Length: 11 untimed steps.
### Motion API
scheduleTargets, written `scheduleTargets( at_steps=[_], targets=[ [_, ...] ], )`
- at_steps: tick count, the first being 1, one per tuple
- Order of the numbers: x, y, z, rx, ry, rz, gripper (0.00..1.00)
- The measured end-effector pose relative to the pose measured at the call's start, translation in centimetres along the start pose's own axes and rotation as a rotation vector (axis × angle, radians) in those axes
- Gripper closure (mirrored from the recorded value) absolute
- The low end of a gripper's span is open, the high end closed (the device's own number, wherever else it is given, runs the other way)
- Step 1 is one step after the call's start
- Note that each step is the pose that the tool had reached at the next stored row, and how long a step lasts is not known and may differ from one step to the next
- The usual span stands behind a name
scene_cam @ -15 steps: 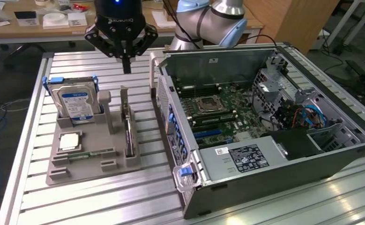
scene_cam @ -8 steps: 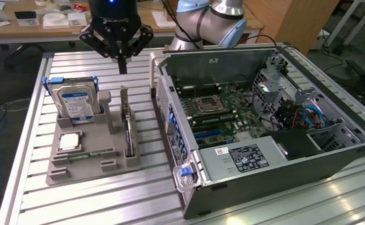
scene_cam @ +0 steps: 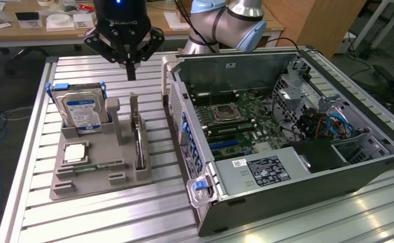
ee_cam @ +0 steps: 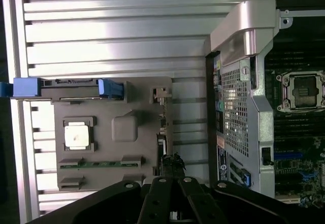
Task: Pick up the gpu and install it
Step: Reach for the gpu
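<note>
Gpu (scene_cam: 140, 149) stands on its long edge in a slot of the grey tray (scene_cam: 116, 182), on the side of the tray nearest the computer case (scene_cam: 358, 172); silver end bracket points up at the tray's far end; dark board runs along the slot toward the camera; not lifted, not installed. In the wrist view the gpu (ee_cam: 163, 155) shows edge-on as a thin dark strip in the tray (ee_cam: 109, 148).

Gripper (scene_cam: 130, 75) hangs above the bracket end of the gpu - fingers pressed together, tips pointing down, holding nothing, clear air between tips and card; in the wrist view the gripper (ee_cam: 170, 183) sits right over the card's line.

Same tray also carries a hard drive (scene_cam: 82, 109) upright in a blue-handled caddy at the far end, a square processor chip (scene_cam: 75, 152) lying flat, and a narrow green memory stick (scene_cam: 92, 166) just beside the chip.

Computer case lies open on the exterior view's right of the tray, near but apart; inside - green motherboard (scene_cam: 244, 119) with an open processor socket (scene_cam: 225, 111); boxy power supply (scene_cam: 264, 169) with a black label at the near end.

Everything rests on a slatted aluminium table (scene_cam: 102, 217); arm (scene_cam: 224, 20) rises behind the case.
</note>
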State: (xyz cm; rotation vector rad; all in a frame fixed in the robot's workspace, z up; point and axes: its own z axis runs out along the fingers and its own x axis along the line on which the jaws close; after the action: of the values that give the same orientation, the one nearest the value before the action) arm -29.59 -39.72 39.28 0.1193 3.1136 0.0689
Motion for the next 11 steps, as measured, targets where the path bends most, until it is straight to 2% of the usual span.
scheduleTargets(
  at_steps=[11],
  targets=[
    [0.0, -1.3, -0.02, 0.0003, 0.0, 0.0, 0.89]
  ],
)
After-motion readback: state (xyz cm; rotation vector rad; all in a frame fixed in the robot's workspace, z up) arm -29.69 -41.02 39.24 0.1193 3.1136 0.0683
